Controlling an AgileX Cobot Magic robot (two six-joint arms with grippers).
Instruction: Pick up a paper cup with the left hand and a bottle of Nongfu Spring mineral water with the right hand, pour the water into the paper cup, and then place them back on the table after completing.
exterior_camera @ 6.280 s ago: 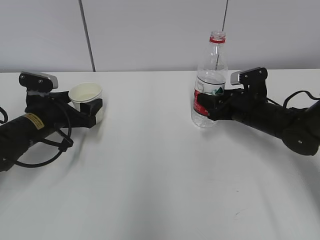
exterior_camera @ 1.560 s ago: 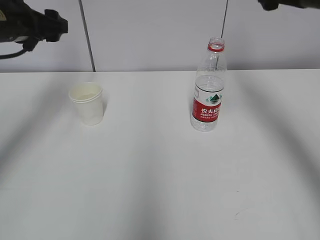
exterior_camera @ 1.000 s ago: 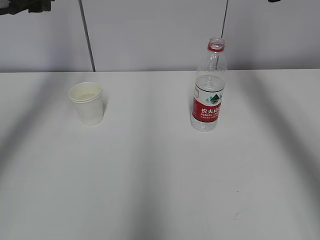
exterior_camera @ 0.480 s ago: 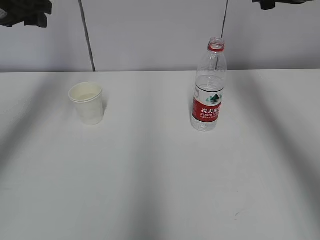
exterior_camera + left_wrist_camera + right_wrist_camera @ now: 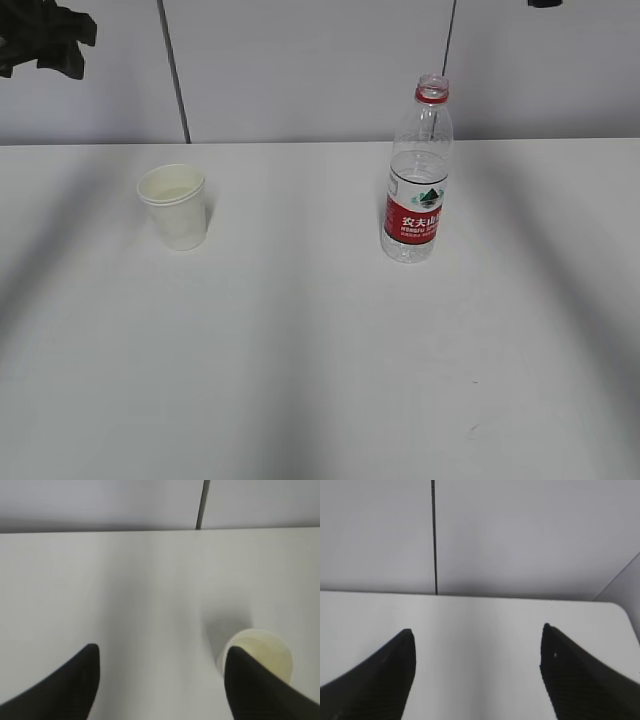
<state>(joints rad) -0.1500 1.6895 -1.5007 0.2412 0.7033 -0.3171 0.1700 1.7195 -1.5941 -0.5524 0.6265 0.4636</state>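
While standing, cup point(image 5: 260, 652) lies below left gripper point(image 5: 160, 680).

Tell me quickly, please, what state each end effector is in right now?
Left end effector: open, holding nothing, raised above the paper cup.
Right end effector: open, holding nothing, above the table.

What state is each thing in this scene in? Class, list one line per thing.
paper cup: upright on the table, liquid inside, not held.
bottle: upright, uncapped, partly full, not held.
left gripper: open, empty, raised above the table.
right gripper: open, empty.
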